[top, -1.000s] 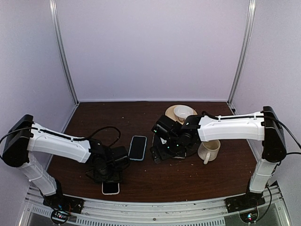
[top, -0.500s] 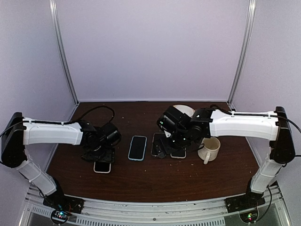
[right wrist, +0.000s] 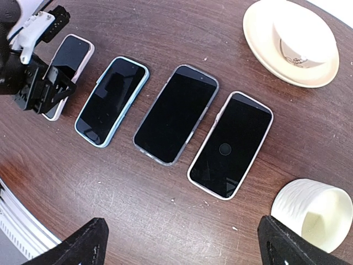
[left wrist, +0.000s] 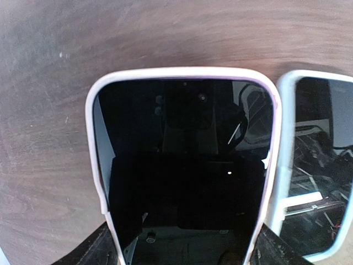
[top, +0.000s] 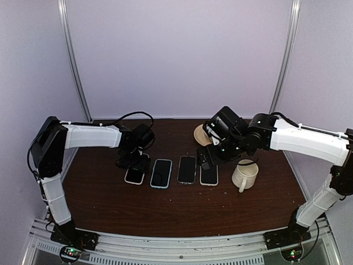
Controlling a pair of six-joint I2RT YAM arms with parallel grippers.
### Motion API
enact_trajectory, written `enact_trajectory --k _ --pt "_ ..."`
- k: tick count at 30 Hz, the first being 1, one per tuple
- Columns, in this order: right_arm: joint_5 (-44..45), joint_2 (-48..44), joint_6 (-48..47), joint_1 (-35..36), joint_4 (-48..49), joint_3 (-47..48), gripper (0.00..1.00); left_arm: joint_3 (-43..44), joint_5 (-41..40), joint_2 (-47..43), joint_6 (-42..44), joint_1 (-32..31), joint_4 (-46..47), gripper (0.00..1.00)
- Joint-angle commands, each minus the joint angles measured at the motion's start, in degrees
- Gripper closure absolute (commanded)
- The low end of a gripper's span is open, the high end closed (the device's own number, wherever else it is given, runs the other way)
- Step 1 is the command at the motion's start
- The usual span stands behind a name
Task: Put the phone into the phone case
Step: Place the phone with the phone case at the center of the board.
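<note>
The left gripper has carried the white-cased phone from the table's 6 o'clock edge to just 9 o'clock of the blue-cased phone, jaws clamped across it; the right gripper has risen, fingers apart and empty; casing looks done

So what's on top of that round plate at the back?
A small white cup sits on the cream saucer. The cup hides the saucer's middle, and in the overhead view the right arm covers most of both.
</note>
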Motion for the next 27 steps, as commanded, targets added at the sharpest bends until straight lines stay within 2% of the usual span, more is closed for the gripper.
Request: enact_trajectory --k 1,12,14,20,27 --pt "1.86 -1.70 -0.17 -0.36 -1.55 -1.40 0.01 2.64 1.65 2.33 1.31 2.25 -2.85 0.36" --pt "2.41 -2.94 0.00 -0.59 -2.06 -2.36 0.01 1.64 4.61 5.55 -0.88 4.89 -1.53 0.32" --pt "2.41 -3.27 0.09 -0.60 -1.78 -2.73 0.01 1.51 5.57 6.09 -1.38 4.89 -1.07 0.27" --pt "2.24 -3.35 0.16 -1.16 -2.09 -3.22 0.01 -0.35 5.41 5.00 -0.87 4.89 0.57 0.03" --pt "2.21 -5.53 -0.62 -3.87 -0.42 -5.26 0.01 2.07 0.11 -1.93 1.02 4.89 -0.68 0.02"
